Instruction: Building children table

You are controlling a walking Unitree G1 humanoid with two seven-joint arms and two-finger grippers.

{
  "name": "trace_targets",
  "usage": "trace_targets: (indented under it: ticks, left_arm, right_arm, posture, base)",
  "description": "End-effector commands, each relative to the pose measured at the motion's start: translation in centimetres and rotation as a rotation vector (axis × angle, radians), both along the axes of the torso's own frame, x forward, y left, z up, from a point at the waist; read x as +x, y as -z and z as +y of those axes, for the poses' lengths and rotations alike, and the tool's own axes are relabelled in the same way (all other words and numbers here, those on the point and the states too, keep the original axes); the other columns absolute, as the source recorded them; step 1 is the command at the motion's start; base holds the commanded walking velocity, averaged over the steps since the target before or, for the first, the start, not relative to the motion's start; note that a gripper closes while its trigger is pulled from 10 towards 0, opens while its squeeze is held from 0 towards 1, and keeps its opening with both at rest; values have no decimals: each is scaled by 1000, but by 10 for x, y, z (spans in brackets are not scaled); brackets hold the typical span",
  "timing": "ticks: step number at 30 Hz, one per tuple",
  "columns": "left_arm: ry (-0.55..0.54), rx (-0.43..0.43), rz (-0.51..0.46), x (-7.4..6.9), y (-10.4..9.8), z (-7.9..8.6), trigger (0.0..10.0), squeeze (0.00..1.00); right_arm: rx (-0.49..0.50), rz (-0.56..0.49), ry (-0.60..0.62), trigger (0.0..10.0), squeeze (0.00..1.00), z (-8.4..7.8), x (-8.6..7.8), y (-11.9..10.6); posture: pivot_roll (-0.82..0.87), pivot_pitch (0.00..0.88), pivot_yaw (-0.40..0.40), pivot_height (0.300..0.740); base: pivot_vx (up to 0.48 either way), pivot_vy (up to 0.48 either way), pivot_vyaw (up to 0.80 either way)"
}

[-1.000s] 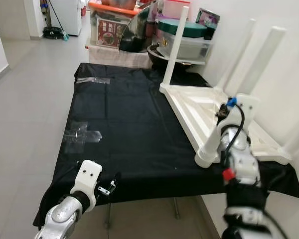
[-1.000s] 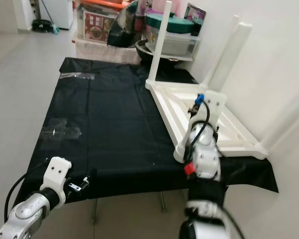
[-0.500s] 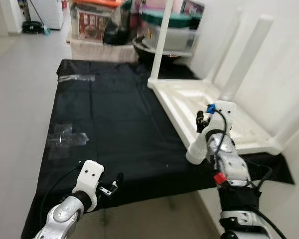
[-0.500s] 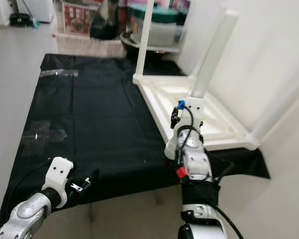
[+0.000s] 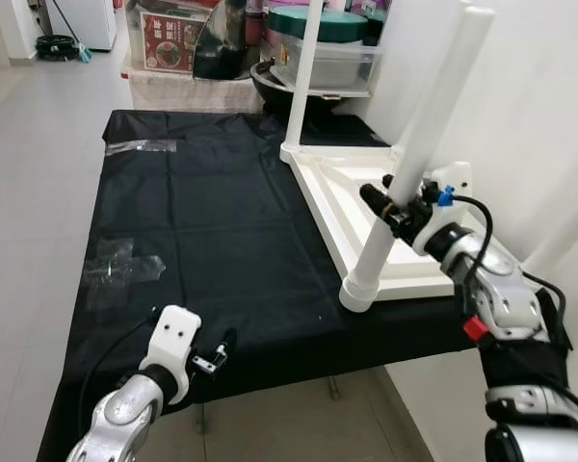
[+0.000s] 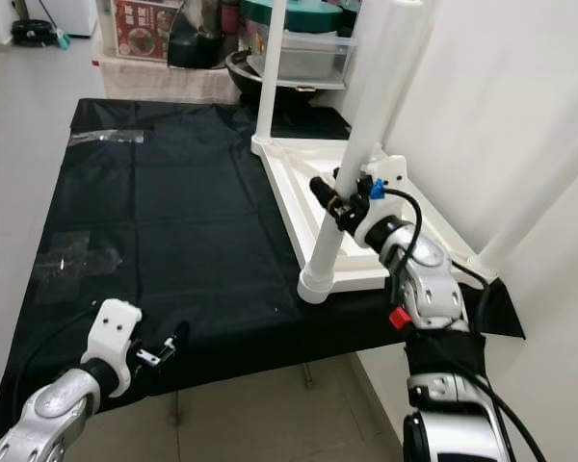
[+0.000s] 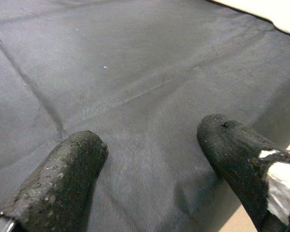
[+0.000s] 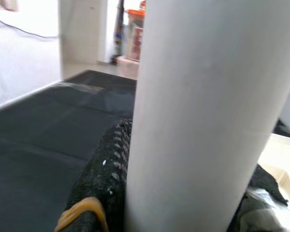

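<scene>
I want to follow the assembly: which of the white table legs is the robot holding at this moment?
The nearest white tubular leg, at the upturned white tabletop's front corner: the right gripper clamps its middle. The other legs stand untouched.

A white children table lies upside down on the black-covered tabletop, its underside frame facing up beside the right claw. One round white leg stands tilted at the table's near corner, clamped between the right claw's black fingers about halfway up. Another slim white leg rises upright at the far corner, well beyond that claw.
</scene>
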State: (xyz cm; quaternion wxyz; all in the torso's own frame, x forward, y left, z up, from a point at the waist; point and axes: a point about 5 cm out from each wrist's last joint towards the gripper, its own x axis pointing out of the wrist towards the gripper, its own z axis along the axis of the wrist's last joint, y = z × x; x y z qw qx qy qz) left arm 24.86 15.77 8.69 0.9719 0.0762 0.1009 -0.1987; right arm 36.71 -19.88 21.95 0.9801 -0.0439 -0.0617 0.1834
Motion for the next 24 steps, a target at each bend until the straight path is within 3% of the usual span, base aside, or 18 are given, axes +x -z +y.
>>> trace_targets:
  ticks: [1,2,3,4,5,7,8,10,11,12,13,14,17,18,19,20,24]
  left_arm:
    - [5,9,29,-2,6,-1,10000,0]
    - [4,12,29,-2,6,0,10000,0]
    - [4,12,29,-2,6,0,10000,0]
    - [3,14,29,-3,6,0,10000,0]
    - [3,14,29,-3,6,0,10000,0]
    - [4,10,28,-1,6,-1,10000,0]
    - [4,10,28,-1,6,-1,10000,0]
    - [21,9,25,0,5,-7,10000,0]
    - [26,8,24,0,5,-8,10000,0]
    - [26,8,24,0,5,-8,10000,0]
    - [26,10,24,1,5,-6,10000,0]
    - [21,13,23,1,5,-4,10000,0]
    - [17,14,23,2,5,-3,10000,0]
    - [13,14,23,2,5,-3,10000,0]
    - [11,14,23,2,5,-3,10000,0]
    - [11,13,23,1,6,-4,10000,0]
    - [8,8,25,-1,7,-5,10000,0]
  right_arm:
    - [-91,135,322,0,0,-27,6,27]
    - [-61,210,525,0,0,-42,7,37]
    - [-61,210,525,0,0,-42,7,37]
    - [-45,260,642,0,0,-51,6,43]
    - [-45,260,642,0,0,-51,6,43]
    - [104,303,804,0,0,-25,-9,67]
    - [104,303,804,0,0,-25,-9,67]
    - [169,308,801,0,0,11,-21,77]
    - [176,308,776,0,0,22,-23,78]
    - [176,308,776,0,0,22,-23,78]
    - [162,286,732,0,0,40,-26,74]
    - [183,285,673,3412,0,50,-24,72]
    - [200,286,631,3412,0,57,-23,70]
    - [226,253,541,10000,0,65,-20,63]
    - [240,227,481,10000,0,69,-18,59]
    - [250,201,463,10000,1000,64,-17,54]
    - [277,170,392,10000,1000,51,-10,40]
  posture:
    - [65,0,-158,740]
    - [65,0,-158,740]
    - [65,0,-158,740]
    - [65,0,-158,740]
    - [65,0,-158,740]
    - [64,0,-154,740]
    - [64,0,-154,740]
    - [67,0,-155,740]
    - [67,0,-155,740]
    - [67,0,-155,740]
    - [63,0,-156,740]
    - [62,0,-162,740]
    - [62,0,-162,740]
    - [63,0,-164,740]
    - [62,0,-164,740]
    - [65,0,-168,740]
    - [65,0,-170,740]
  base:
    - [0,0,0]
    - [0,0,0]
    - [0,0,0]
    - [0,0,0]
    - [0,0,0]
    - [0,0,0]
    - [0,0,0]
    - [0,0,0]
    - [0,0,0]
    - [0,0,0]
    - [0,0,0]
    - [0,0,0]
    - [0,0,0]
    - [0,0,0]
    - [0,0,0]
    - [0,0,0]
    - [0,0,0]
